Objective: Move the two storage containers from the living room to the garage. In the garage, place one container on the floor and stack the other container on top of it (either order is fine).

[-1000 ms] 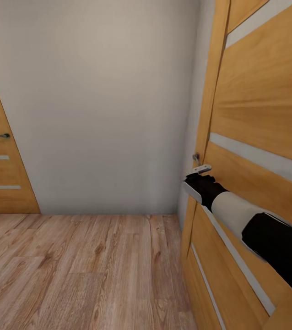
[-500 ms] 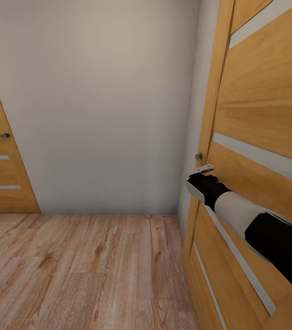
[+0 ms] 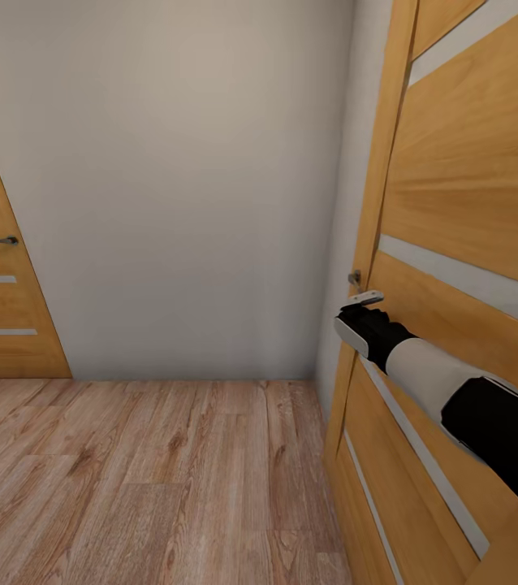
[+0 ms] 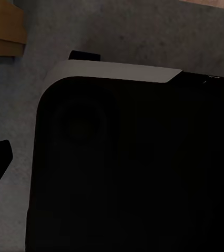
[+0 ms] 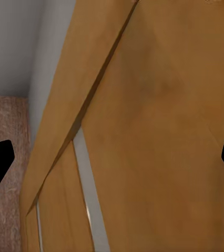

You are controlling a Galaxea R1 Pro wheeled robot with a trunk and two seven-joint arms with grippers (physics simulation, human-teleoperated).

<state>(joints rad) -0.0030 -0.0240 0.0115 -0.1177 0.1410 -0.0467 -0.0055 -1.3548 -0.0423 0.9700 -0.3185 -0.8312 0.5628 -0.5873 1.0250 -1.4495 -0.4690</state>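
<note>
Open light wood plank flooring (image 3: 145, 479) lies left of the strip-glazed wooden door (image 3: 462, 203); right gripper (image 5: 112, 157), fingertips apart, faces it. Left claw's state is unclear.

I am seeing a honey-orange wooden door (image 3: 462, 203) crossed by pale frosted strips (image 3: 454, 272), with my own black-and-white right arm (image 3: 438, 382) against it. Beyond, a plain off-white wall (image 3: 178, 179) is meeting light brown plank flooring (image 3: 145, 479) streaked with darker grain.
</note>
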